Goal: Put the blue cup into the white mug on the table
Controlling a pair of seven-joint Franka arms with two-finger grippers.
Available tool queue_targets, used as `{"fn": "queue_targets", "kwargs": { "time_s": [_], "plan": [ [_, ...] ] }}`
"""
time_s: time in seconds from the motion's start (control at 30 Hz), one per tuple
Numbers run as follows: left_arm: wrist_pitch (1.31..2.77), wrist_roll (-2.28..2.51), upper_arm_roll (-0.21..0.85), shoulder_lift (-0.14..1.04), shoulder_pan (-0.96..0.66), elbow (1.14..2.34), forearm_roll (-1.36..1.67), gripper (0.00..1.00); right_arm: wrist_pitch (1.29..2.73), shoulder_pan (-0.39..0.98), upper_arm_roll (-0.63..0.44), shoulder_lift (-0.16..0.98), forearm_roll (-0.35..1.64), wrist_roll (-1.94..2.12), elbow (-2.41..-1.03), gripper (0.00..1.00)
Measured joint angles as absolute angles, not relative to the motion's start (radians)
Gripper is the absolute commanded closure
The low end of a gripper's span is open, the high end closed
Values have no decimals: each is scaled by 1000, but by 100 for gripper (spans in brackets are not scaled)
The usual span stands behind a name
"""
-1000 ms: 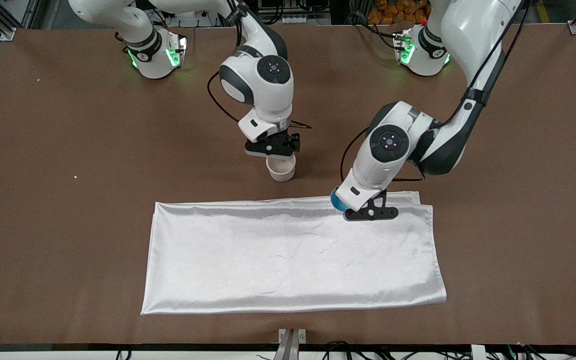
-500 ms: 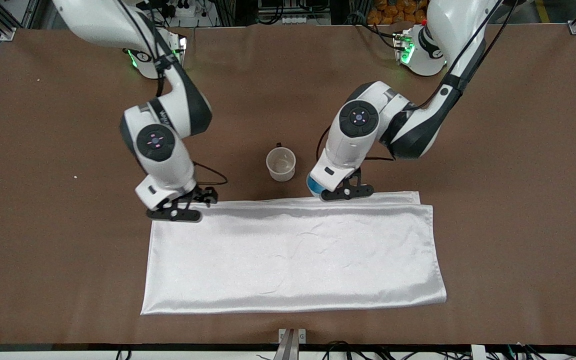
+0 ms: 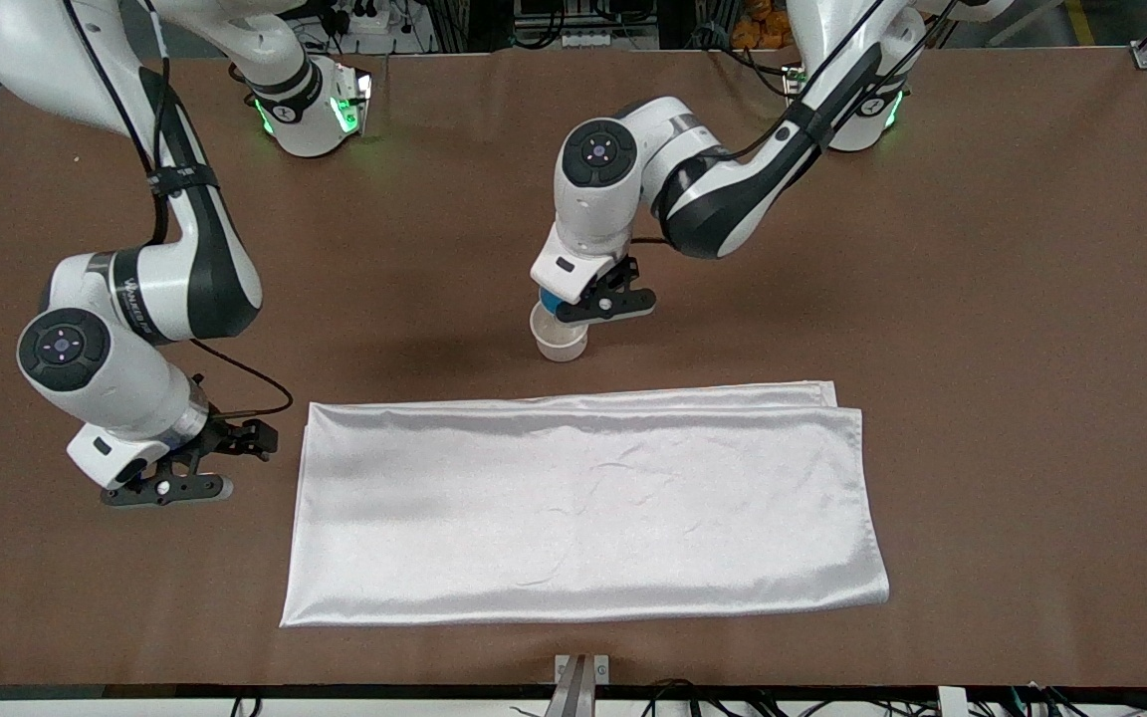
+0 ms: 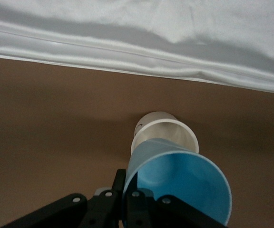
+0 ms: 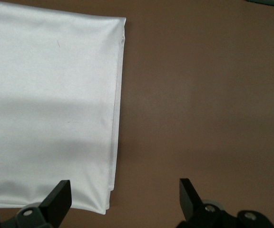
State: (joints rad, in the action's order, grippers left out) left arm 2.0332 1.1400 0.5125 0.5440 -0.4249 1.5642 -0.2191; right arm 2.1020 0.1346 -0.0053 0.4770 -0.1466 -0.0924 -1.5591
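So the left arm's black two-finger gripper (image 3: 583,304) is up in the air right over the small white cylindrical mug (image 3: 560,342), pinching the little bright-blue handleless cup (image 3: 552,302) by its wall. In the left wrist view the blue cup (image 4: 180,183) hangs tilted just above the white mug (image 4: 161,134), its open mouth toward the camera, and the cup's lower part overlaps the mug's rim; can't tell if they're actually touching. The mug is upright on the plain brown matte table (image 3: 982,299), out around the middle, a bit farther from the front camera than the shiny white rectangular cloth (image 3: 583,508). The cloth (image 4: 141,33) lies flat with a folded edge facing the mug.

The right arm's gripper (image 3: 180,478) is high over bare table just beside the cloth's short edge, toward the right arm's end. Its fingers (image 5: 61,197) are spread wide with nothing between them, and the right wrist view shows the cloth (image 5: 51,104) corner and brown table (image 5: 203,95) underneath
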Motion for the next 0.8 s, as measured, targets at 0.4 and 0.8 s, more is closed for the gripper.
{"fn": "queue_targets", "kwargs": {
  "time_s": [0.4,0.8],
  "plan": [
    [2035,1160,508,589,-454,1577,-219,100,2029,80,0,476,-127,96,-1506,0],
    [2083,1160,503,630,-452,1576,-219,100,1976,-34,-1,473,-78,202,-1509,0]
  ]
}}
